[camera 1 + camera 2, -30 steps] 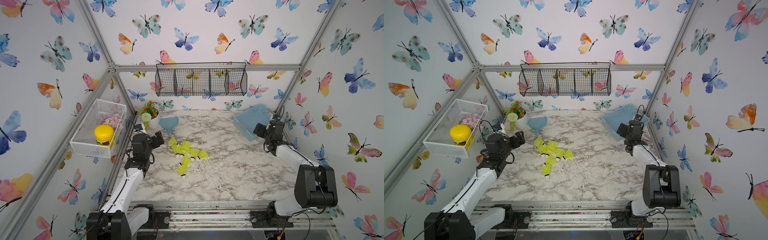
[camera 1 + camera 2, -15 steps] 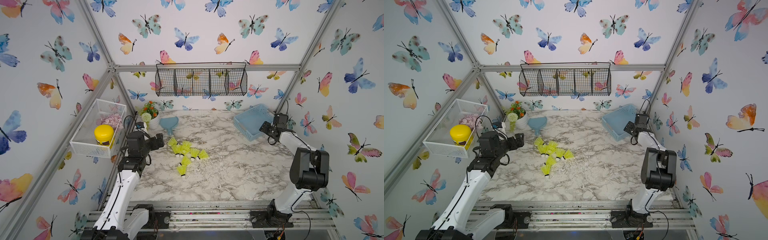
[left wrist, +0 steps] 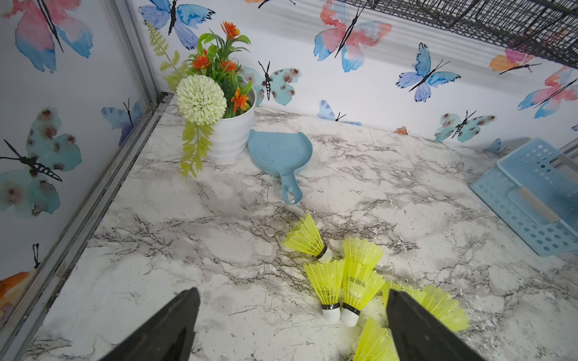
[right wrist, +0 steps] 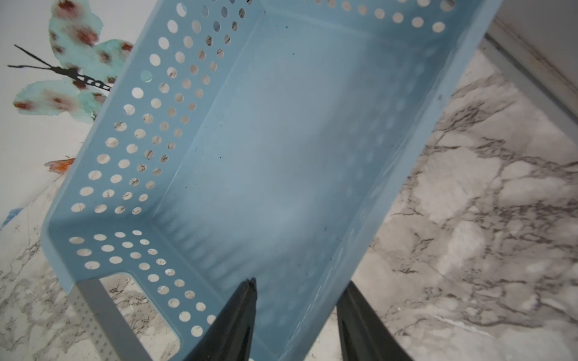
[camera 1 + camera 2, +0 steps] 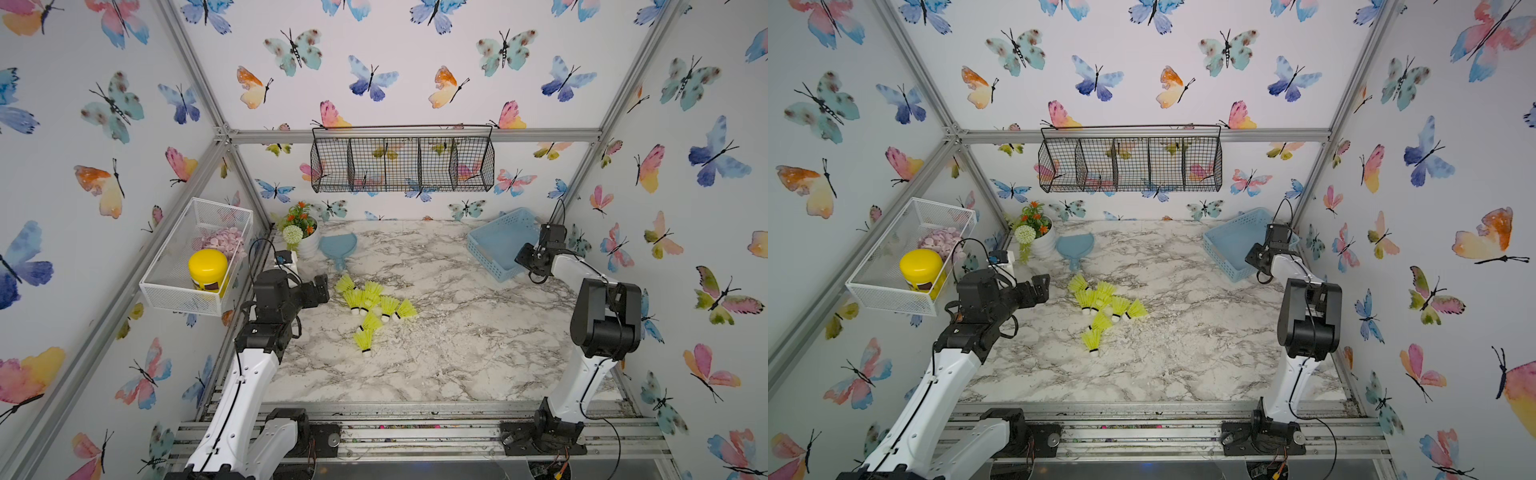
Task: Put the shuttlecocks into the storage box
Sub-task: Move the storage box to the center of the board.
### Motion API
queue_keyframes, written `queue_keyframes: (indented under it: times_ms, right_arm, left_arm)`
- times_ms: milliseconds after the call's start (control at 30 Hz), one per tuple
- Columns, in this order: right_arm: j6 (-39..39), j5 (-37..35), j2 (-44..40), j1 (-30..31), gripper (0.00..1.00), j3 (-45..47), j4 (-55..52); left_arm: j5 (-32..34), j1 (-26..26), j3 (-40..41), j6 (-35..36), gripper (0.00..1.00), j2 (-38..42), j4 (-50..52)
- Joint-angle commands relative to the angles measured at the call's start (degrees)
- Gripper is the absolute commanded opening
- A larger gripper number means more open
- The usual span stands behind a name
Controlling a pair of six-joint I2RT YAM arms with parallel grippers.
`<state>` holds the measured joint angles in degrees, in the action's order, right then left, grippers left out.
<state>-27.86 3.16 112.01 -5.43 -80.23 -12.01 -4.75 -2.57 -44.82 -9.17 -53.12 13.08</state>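
Marble tabletop (image 5: 457,357) under butterfly-papered walls (image 5: 415,95), one claw at the heap, one at the box.

My left gripper (image 3: 291,292) stands wide and empty. The shuttlecocks (image 3: 328,281) lie just ahead of it and between its fingers. They overlap and one finger covers some, so I cannot count them. My right gripper (image 4: 300,281) is narrowed astride a side wall of the storage box (image 4: 140,140), one finger inside, one outside. Whether it pinches I cannot tell. Beyond it the box's far end is cut off.
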Motion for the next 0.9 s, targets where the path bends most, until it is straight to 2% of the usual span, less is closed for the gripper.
queue_keyframes:
  times_ms: [0, 167, 533, 867]
  right_arm:
    - [-0.8, 3.0, 0.8, -0.2, 0.43, -1.7, -1.9]
    - [0.0, 4.4, 1.0, -0.2, 0.30, -0.8, -2.6]
    - [3.8, 5.1, -1.6, -0.2, 0.22, 4.6, -3.0]
    - [12.0, 4.1, -6.7, 0.5, 0.13, 6.6, -10.9]
  left_arm:
    - [-0.5, 0.3, -1.2, 0.9, 0.98, -0.2, 0.2]
    - [-0.2, 0.3, -0.7, 1.0, 0.98, 0.2, 0.2]
    - [0.4, 0.3, -0.4, 1.1, 0.98, 0.5, 0.6]
    - [0.5, 0.3, -0.8, 1.2, 0.98, -0.8, 1.1]
